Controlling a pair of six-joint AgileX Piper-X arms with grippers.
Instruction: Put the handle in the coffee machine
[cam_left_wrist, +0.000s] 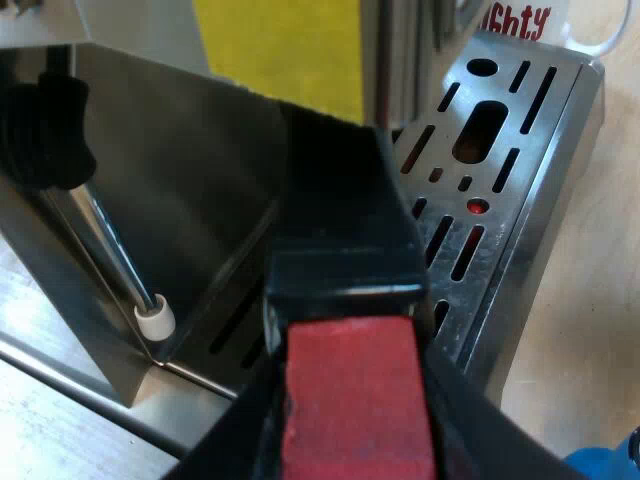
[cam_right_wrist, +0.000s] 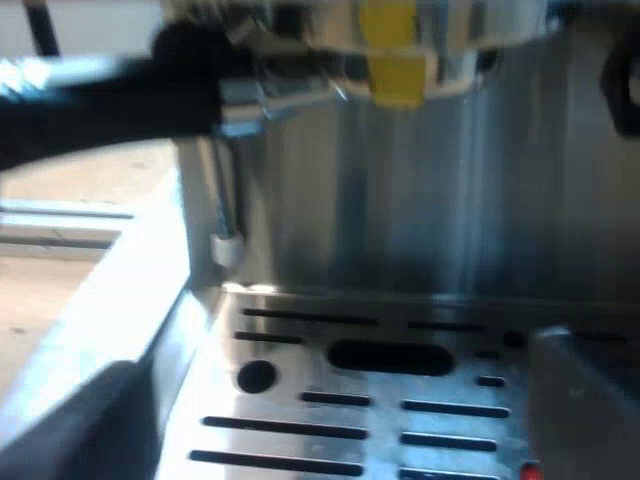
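At the front of the brushed-steel espresso machine (cam_right_wrist: 450, 200), its slotted steel drip tray (cam_left_wrist: 510, 180) spreads below both hands. Over that tray, the metal holder with a dark handle ending in red (cam_left_wrist: 345, 250) is gripped by the left hand (cam_left_wrist: 352, 450), whose black fingers (cam_left_wrist: 470, 430) press the red end from both sides. From the right wrist view, the holder's metal head (cam_right_wrist: 270, 90) sits up at the brew head beside a yellow patch (cam_right_wrist: 395, 65); whether it is locked in I cannot tell. The right hand (cam_right_wrist: 340, 430) hangs wide and empty over the tray. A white mug with red lettering (cam_left_wrist: 560, 25) stands just beyond the tray. A thin steel steam wand with a white tip (cam_left_wrist: 120, 260) slants down near the handle, under a black ribbed knob (cam_left_wrist: 45, 130). A blue object (cam_left_wrist: 610, 465) lies on the pale bench (cam_left_wrist: 580, 320).
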